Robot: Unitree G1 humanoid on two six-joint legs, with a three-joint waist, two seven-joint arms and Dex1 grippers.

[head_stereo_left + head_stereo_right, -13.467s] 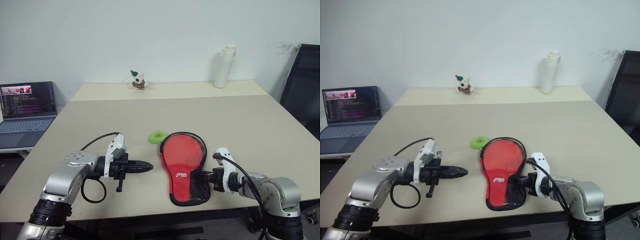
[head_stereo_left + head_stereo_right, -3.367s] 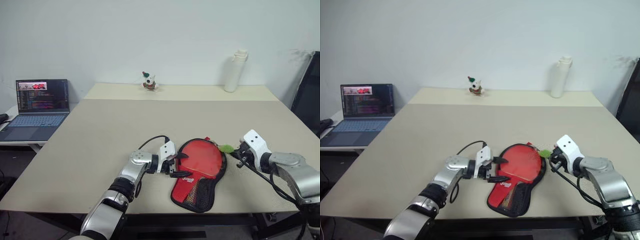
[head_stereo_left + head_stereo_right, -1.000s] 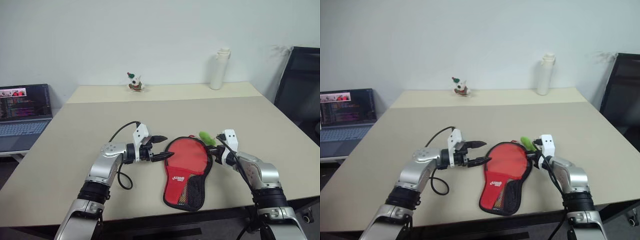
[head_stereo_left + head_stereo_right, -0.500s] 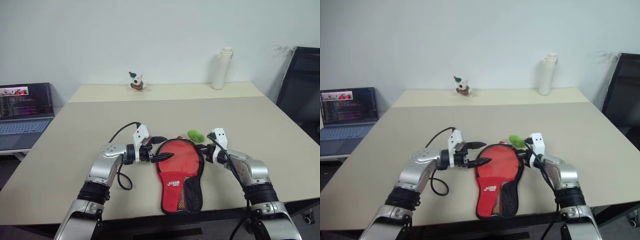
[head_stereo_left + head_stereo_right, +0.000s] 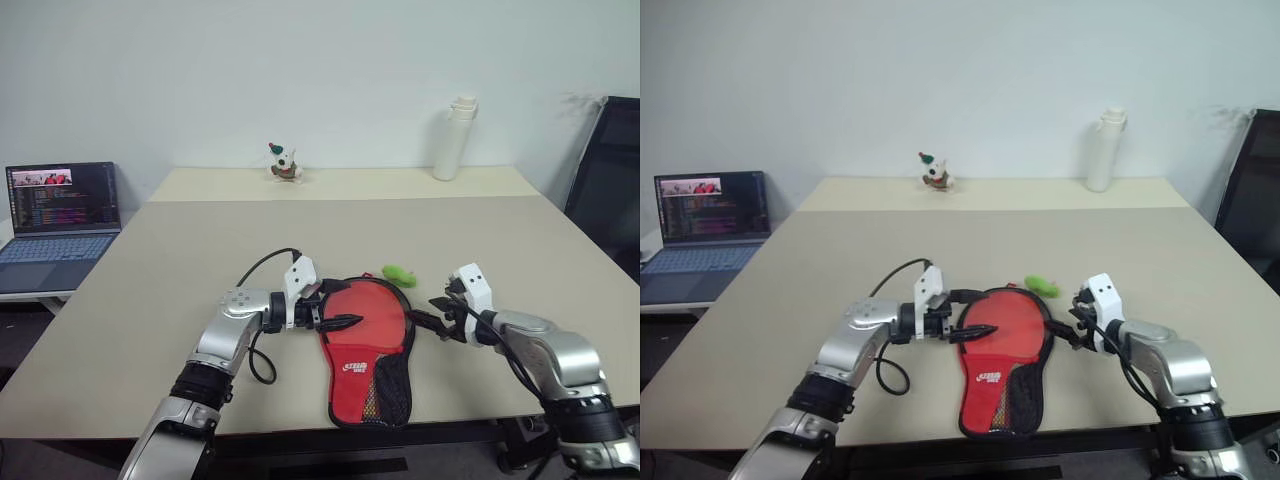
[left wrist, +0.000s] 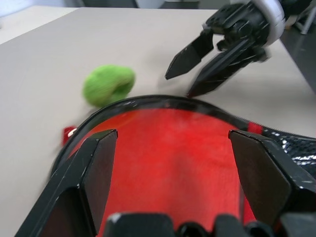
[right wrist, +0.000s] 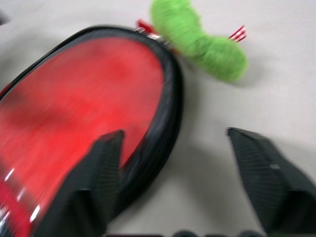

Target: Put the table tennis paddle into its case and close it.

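The case (image 5: 366, 340) lies flat near the front edge of the table (image 5: 200, 250), red side up, its round end toward the far side and its narrow end toward the robot. A white logo (image 5: 353, 366) is printed on the red fabric just left of the black mesh pocket (image 5: 383, 385); its letters are too small to read. A black zip edge runs around the round end. The paddle itself cannot be made out apart from the case.

The left gripper (image 5: 338, 321) sits at the round end's left edge, its two black fingers spread apart with one over the red fabric. In the left wrist view the fingers (image 6: 98, 163) stand wide on either side of the red surface. The right gripper (image 5: 428, 322) hovers just off the case's right edge, jaws open and holding nothing; the right wrist view shows its fingers (image 7: 106, 168) parted, one over the black rim and one over bare table.

A small green fuzzy thing (image 5: 399, 273) with a red-and-white tag lies just beyond the round end, between the two grippers.

Further back, a small toy figure (image 5: 283, 163) and a white bottle (image 5: 451, 138) stand near the wall. An open laptop (image 5: 58, 222) with a lit screen sits on a side surface at the left, and a black chair (image 5: 605, 180) stands at the right.
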